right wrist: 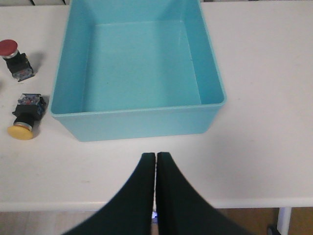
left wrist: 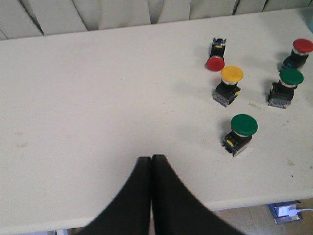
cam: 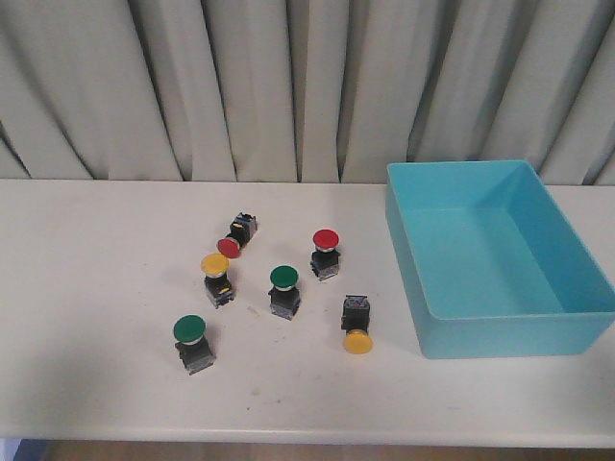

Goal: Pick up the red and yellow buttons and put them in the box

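On a white table [cam: 96, 288], in front of a pale curtain [cam: 192, 86]: six buttons to the left, a light-blue box [cam: 577, 298] to the right, its floor bare.

Left gripper [left wrist: 151, 161] high over the near edge, black fingers pressed together, nothing between them, well apart from the buttons. Right gripper [right wrist: 156, 159] likewise closed and holding nothing, poised high up, well short of the box, pointing towards it.

Nearest the curtain, a red button on its side [cam: 235, 238], cap towards the near edge. Right of it, an upright red button [cam: 325, 252], close to the box's left wall. Just below the tipped red one, an upright yellow button [cam: 217, 277]. Nearer the front, beside the box's near corner, a yellow button lying over [cam: 356, 327], cap towards the table edge.

Between these, an upright green button [cam: 284, 291]; another green button [cam: 192, 342] nearest the front left.

No arms in the front view.
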Robot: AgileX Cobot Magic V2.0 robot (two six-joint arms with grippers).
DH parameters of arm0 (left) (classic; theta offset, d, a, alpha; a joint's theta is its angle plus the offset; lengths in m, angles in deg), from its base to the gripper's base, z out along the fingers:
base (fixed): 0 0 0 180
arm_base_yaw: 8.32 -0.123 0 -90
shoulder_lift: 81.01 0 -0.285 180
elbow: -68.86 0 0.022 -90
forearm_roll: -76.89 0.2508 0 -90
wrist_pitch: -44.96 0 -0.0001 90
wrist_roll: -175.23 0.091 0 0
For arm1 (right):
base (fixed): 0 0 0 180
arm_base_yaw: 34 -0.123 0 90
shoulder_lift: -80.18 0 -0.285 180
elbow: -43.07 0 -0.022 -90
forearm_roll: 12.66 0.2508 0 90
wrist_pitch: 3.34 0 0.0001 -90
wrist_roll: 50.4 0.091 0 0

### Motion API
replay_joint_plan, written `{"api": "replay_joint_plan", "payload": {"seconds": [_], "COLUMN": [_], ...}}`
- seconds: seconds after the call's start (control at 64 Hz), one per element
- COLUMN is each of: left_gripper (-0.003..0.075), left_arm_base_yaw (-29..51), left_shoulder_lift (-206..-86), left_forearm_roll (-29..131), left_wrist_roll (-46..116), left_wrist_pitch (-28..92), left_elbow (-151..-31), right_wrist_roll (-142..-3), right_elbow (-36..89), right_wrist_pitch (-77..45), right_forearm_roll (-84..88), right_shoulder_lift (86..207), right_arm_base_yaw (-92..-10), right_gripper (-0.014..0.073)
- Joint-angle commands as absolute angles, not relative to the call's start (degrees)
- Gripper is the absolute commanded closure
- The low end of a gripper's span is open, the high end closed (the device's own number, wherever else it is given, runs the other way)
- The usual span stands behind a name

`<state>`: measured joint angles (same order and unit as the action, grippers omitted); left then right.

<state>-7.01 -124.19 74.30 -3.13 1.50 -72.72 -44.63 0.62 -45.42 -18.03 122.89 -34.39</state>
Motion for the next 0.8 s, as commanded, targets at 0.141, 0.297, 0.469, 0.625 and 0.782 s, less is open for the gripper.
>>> {"api": "replay_joint_plan", "payload": {"seconds": [0.141, 0.297, 0.469, 0.625, 0.782], "left_gripper": [0.0727, 0.0686, 0.0514, 0.0316, 0.0217], "left_arm_base_yaw": [-7.21, -7.21, -7.21, -7.21, -6.88], "left_shoulder_lift": [-125.53, -125.53, -125.53, -125.72, -127.60], "left_forearm_roll": [73.99, 73.99, 73.99, 73.99, 73.06], "left_wrist_roll": [-3.25, -4.77, -4.77, -4.77, -4.77], "left_wrist_pitch": [5.97, 6.48, 7.64, 7.98, 7.98], "left_elbow": [-74.55, -74.55, -74.55, -74.55, -74.55], "right_wrist_roll": [-45.55, -46.11, -46.27, -46.27, -46.27], "right_elbow": [2.48, 2.48, 2.48, 2.48, 2.48], "right_wrist_pitch": [-42.51, -42.59, -42.77, -42.87, -42.87], "right_forearm_roll": [-18.86, -19.33, -19.32, -19.32, -19.32], "right_shoulder_lift": [124.22, 124.22, 124.22, 124.22, 124.22], "right_arm_base_yaw": [-34.11, -34.11, -34.11, -34.11, -34.11], "right_gripper": [0.0594, 0.0533, 0.0356, 0.0161, 0.0073]}}
